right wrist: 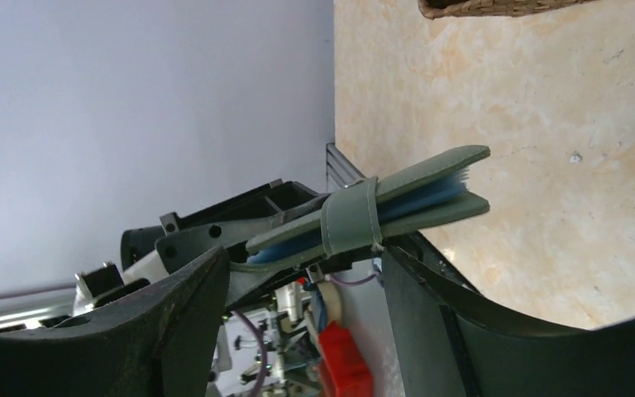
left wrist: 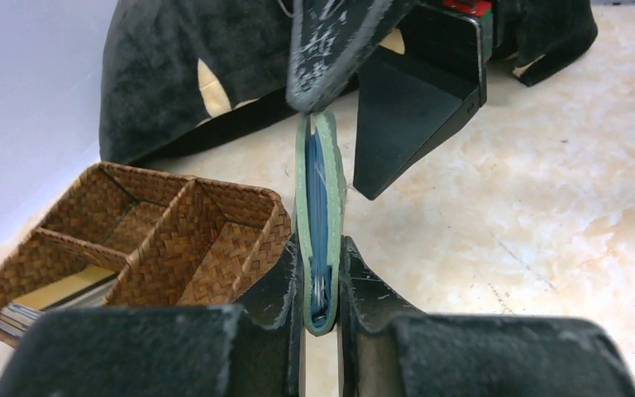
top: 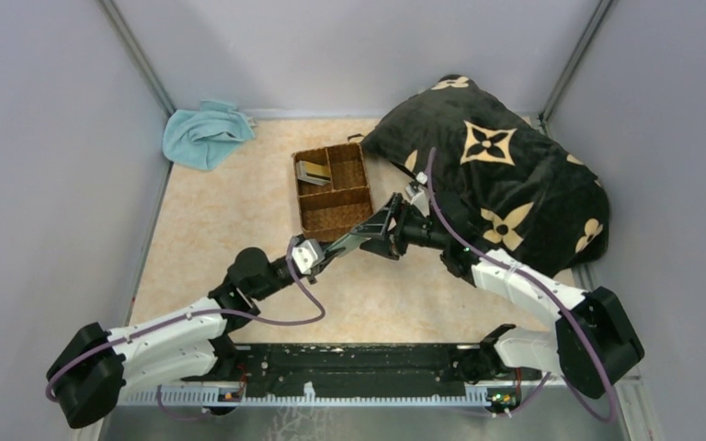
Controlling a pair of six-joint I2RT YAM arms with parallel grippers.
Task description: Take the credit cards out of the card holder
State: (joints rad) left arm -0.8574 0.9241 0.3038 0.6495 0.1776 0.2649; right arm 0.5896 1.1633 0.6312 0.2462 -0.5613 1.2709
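My left gripper point(left wrist: 321, 248) is shut on the fold end of the grey-green card holder point(left wrist: 321, 178) and holds it edge-up above the table. Thin edges of credit cards point(left wrist: 320, 289) show between its blue inner pockets. In the right wrist view the card holder point(right wrist: 430, 186) is closed, with a grey-green strap point(right wrist: 349, 217) around it. My right gripper point(right wrist: 304, 256) is open. One of its fingers point(left wrist: 331, 50) is at the holder's far end, the other point(left wrist: 413, 107) stands apart. The two grippers meet just below the basket point(top: 372, 230). Other cards point(top: 313, 172) lie in the basket.
The brown wicker three-part basket point(top: 333, 209) stands just behind the grippers, with cards in its back-left compartment point(left wrist: 50, 299). A black pillow with tan flowers point(top: 506, 175) fills the back right. A light-blue towel point(top: 204, 133) lies at the back left. Grey walls enclose the table.
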